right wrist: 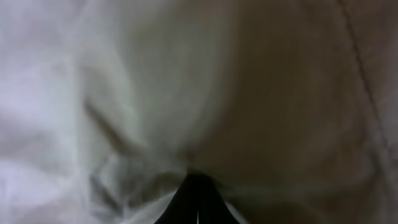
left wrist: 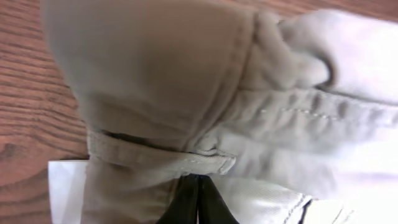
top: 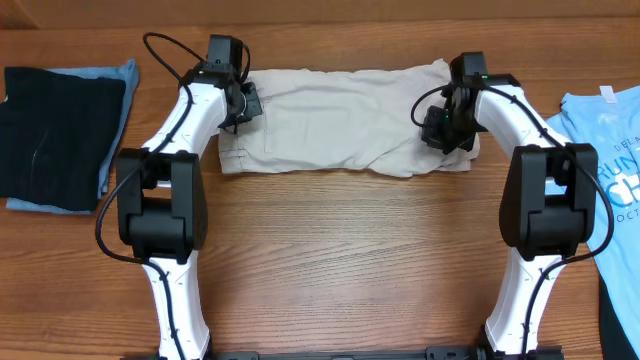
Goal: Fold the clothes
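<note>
Currently gripping the shorts (top: 345, 120) at both ends. Spread as a long pale band across the far middle of the table (top: 350, 260), running left to right, nearer the far edge than the near one, with the near hem lumpy and the right end slightly bunched. Clamped at the left end by the left gripper (top: 243, 105), fingers pressed fully together on a fold of beige cloth. Seen up close from the left wrist as dark tips meeting in a point just under a belt loop (left wrist: 155, 155), with stitched seams running off to the right and a small white label (left wrist: 65, 190) poking out at the lower left over bare wood. Clamped at the right end by the right gripper (top: 440, 125), likewise closed all the way, with nothing but soft, blurred fabric filling the right wrist view and the closed dark tips sunk into a crease at the bottom. Flanked at the left edge of the table by a black garment (top: 55, 125) folded on top of a blue cloth (top: 125, 85), well apart from the shorts. Flanked at the right edge by a light blue T-shirt (top: 605, 150) with white print, partly out of view, also not touching the shorts.
</note>
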Controlling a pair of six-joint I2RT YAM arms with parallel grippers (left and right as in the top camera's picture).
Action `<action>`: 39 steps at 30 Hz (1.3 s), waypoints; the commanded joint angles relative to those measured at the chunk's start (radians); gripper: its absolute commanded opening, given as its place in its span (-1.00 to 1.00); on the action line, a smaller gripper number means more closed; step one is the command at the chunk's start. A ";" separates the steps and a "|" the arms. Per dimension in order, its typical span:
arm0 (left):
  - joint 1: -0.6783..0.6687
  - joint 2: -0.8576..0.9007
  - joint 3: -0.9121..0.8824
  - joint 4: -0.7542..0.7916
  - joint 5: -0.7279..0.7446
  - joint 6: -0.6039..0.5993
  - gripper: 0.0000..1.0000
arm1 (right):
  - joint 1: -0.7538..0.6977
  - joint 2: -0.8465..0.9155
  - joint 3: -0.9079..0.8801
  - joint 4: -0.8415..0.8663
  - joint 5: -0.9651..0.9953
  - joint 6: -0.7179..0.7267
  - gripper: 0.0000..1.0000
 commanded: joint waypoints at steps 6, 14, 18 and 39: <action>-0.009 -0.142 0.167 -0.094 0.016 0.031 -0.92 | 0.000 0.010 0.122 -0.058 -0.023 -0.043 -0.92; -0.082 -0.184 0.243 -0.024 0.221 0.023 -0.92 | 0.005 0.017 0.371 0.106 -0.197 -0.047 -0.92; -0.114 -0.017 0.243 0.039 0.261 0.021 -0.92 | 0.007 0.097 0.368 0.232 -0.196 -0.024 -0.92; -0.093 -0.018 0.549 -0.361 -0.020 0.096 -0.92 | 0.012 0.038 0.553 0.005 -0.292 -0.029 -0.92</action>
